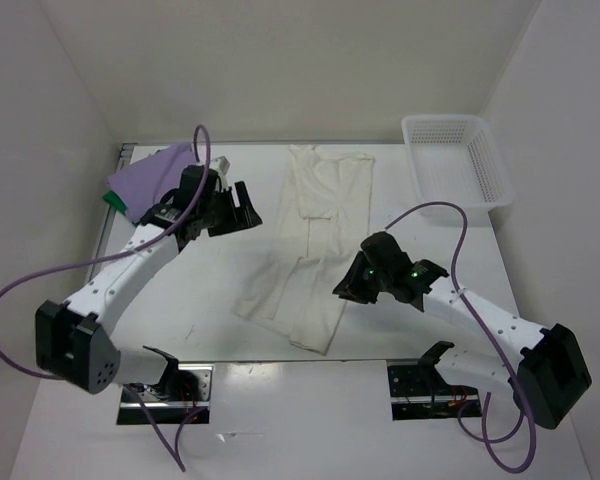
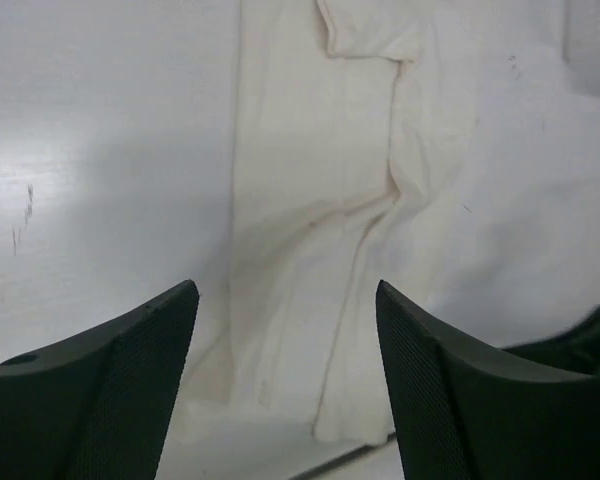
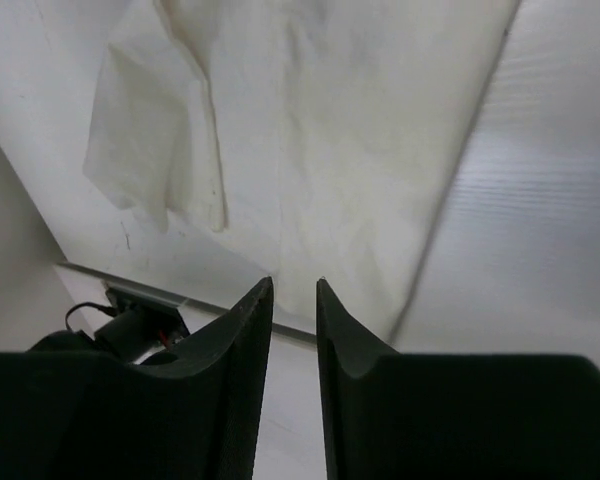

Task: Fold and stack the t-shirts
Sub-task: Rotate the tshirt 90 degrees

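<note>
At upper left of the top view, folded flat on the white counter (image 1: pixel 210 300): lavender shirt (image 1: pixel 152 172), with a sliver of green shirt (image 1: pixel 111 199) poking out at its lower left edge. Just right of that pile, left gripper (image 1: pixel 245 207), jaws spread wide and empty, pointed toward the cloth in the middle of the frame. In the centre, cream shirt (image 1: pixel 310 245), lying flat as a long narrow strip from upper centre down to lower centre, sides folded in, lower end a little rumpled. At its lower right edge, right gripper (image 1: pixel 343 290), jaws drawn to a thin slit in the right wrist view, nothing visible between them; pinching cloth or not, cannot tell. At upper right, white mesh basket (image 1: pixel 455 165).
</note>
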Tool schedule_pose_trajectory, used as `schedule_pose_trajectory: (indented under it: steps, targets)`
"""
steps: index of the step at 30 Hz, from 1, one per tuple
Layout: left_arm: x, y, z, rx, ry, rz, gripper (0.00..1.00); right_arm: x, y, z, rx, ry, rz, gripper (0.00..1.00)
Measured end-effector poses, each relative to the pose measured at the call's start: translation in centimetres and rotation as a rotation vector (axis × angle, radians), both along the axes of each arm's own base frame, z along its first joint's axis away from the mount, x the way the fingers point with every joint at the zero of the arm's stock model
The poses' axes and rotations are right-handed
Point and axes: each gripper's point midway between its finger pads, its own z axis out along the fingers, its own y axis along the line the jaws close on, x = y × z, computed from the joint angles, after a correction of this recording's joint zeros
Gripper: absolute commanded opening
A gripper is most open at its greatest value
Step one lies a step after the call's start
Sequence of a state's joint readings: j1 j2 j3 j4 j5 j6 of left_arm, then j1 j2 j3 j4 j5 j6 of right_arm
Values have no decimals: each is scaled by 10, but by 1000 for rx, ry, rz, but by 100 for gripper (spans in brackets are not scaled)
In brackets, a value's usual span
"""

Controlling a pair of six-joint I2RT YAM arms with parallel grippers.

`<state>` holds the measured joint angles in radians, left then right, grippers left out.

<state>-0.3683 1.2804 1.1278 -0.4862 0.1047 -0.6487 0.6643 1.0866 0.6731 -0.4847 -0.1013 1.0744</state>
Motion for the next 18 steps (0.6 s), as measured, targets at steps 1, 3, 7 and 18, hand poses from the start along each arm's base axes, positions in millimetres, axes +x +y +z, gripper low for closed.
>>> schedule_pose_trajectory:
  steps: [1, 3, 7, 18]
  targets:
    - [12, 2, -7, 22, 7, 9, 80, 2, -5, 1, -6, -7, -7, 32]
    - [40, 1, -23, 27, 23, 24, 80, 6, -10, 3, -5, -19, -14, 33]
    - [113, -3, -87, 39, 116, 61, 80, 6, -15, 3, -2, -29, 2, 33]
    - [288, -53, -141, -24, 0, 39, 73, 2, -8, 0, 11, -29, 80, 37]
